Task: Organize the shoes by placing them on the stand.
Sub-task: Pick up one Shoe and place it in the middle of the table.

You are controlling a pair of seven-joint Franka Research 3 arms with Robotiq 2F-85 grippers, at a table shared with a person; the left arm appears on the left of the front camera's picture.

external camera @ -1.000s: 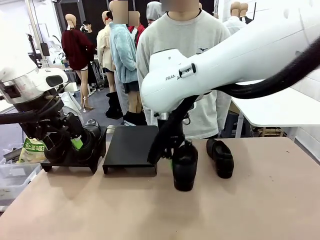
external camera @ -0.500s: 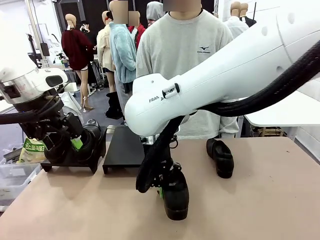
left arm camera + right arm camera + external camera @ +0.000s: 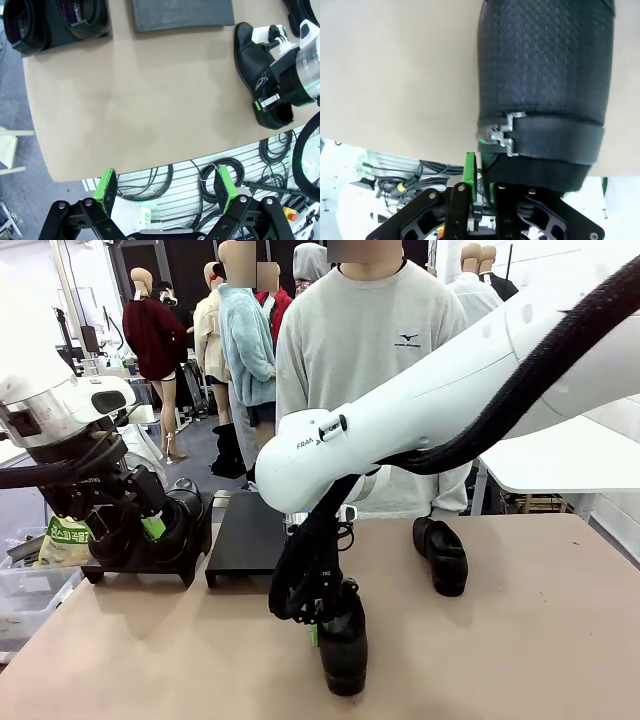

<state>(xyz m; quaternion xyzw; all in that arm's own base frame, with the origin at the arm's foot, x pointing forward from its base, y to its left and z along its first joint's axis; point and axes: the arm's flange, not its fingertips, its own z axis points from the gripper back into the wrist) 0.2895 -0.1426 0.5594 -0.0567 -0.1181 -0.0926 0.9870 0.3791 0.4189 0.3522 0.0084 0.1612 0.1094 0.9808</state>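
Note:
My right gripper (image 3: 318, 625) is shut on the heel of a black shoe (image 3: 343, 645), which stands heel-forward near the table's front edge. The right wrist view looks at that shoe's textured upper (image 3: 545, 80), with one green pad (image 3: 470, 165) beside the heel. A second shoe (image 3: 441, 555) lies on the table to the right. Two shoes (image 3: 55, 20) sit on the left black stand (image 3: 140, 565). The other stand (image 3: 258, 535) beside it is bare. My left gripper (image 3: 140, 525) hangs open in front of the left stand, its green pads (image 3: 107, 182) wide apart.
A person in a grey sweatshirt (image 3: 375, 360) stands at the far side of the table. A clear bin (image 3: 30, 595) with a packet sits off the table's left edge. A white table (image 3: 570, 455) stands at the back right. Cables (image 3: 220, 170) hang below the front edge.
The right arm has carried the shoe from mid-table toward the front edge and slightly left, lowering it. The left arm has stayed still.

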